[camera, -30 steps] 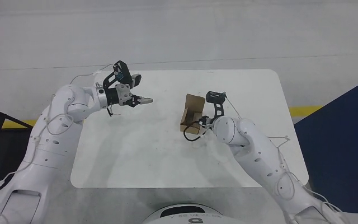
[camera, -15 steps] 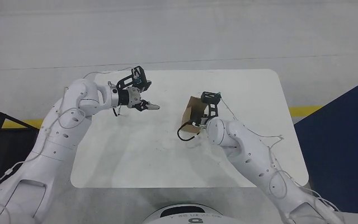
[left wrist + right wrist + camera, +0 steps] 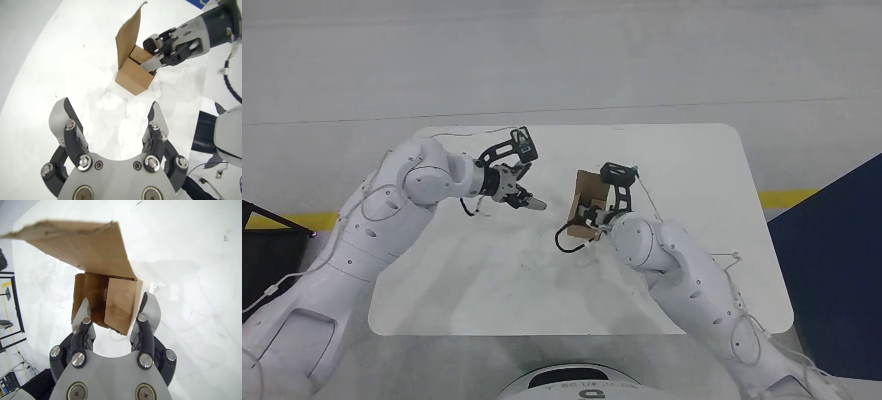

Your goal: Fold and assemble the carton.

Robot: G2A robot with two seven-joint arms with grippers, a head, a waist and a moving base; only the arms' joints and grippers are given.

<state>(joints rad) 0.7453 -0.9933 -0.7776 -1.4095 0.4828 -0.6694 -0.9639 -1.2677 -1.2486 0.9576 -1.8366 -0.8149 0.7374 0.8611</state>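
Note:
A small brown carton (image 3: 589, 193) stands on the white table (image 3: 692, 160) near the middle, its long lid flap raised. In the right wrist view the carton (image 3: 117, 302) has one side flap folded inward. My right gripper (image 3: 115, 298) is open around its near wall, one finger inside the box and one outside. From the left wrist view the carton (image 3: 132, 75) sits ahead, with the right gripper (image 3: 149, 64) on its far side. My left gripper (image 3: 538, 203) hangs open just left of the carton, a short gap away; its fingers (image 3: 65, 106) hold nothing.
A black cable loop (image 3: 564, 240) hangs from the right arm just beside the carton's near corner. The table has bare surface on all sides of the carton, widest toward the left and front edges.
My left arm has swung right across the table, bringing its open gripper close to the carton. The right arm shifted slightly left with the carton not held.

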